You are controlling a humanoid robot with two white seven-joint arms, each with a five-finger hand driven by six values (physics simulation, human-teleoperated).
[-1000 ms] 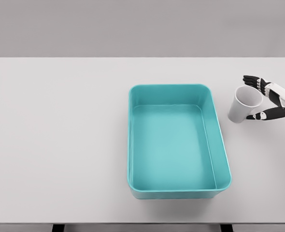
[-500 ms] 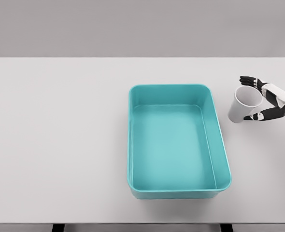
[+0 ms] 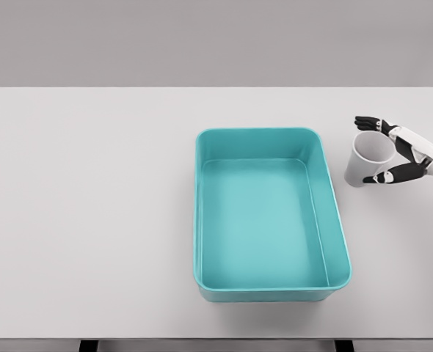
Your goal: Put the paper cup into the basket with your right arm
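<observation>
Right hand (image 3: 404, 152) comes in from the right edge, black fingers (image 3: 368, 122) held nearly straight past the far side of the cup rim, thumb along the near side; looks still open around the cup, and I can't confirm firm contact all round.

Largest first:
- White flat tabletop (image 3: 92, 220): carries everything, no other items visible.
- Teal rectangular plastic basket (image 3: 323, 158): sits right of centre, open top, nothing inside.
- White paper cup (image 3: 369, 158): just right of the basket's far right corner, near it but apart, tilted with the mouth facing up and toward the hand. Can't tell if its base is on the tabletop or just clear of it.

Change over the last second: hand and cup together have slid a little left, toward the basket; fingers have moved further left past the cup, still nearly straight. Basket hasn't moved.

Reading: hand is still getting into place round the cup, grasp not yet closed. Task is early, cup is outside the basket. Next it needs a closed grasp, then lift enough to clear the basket wall, then move left and release.

Left arm not visible.
</observation>
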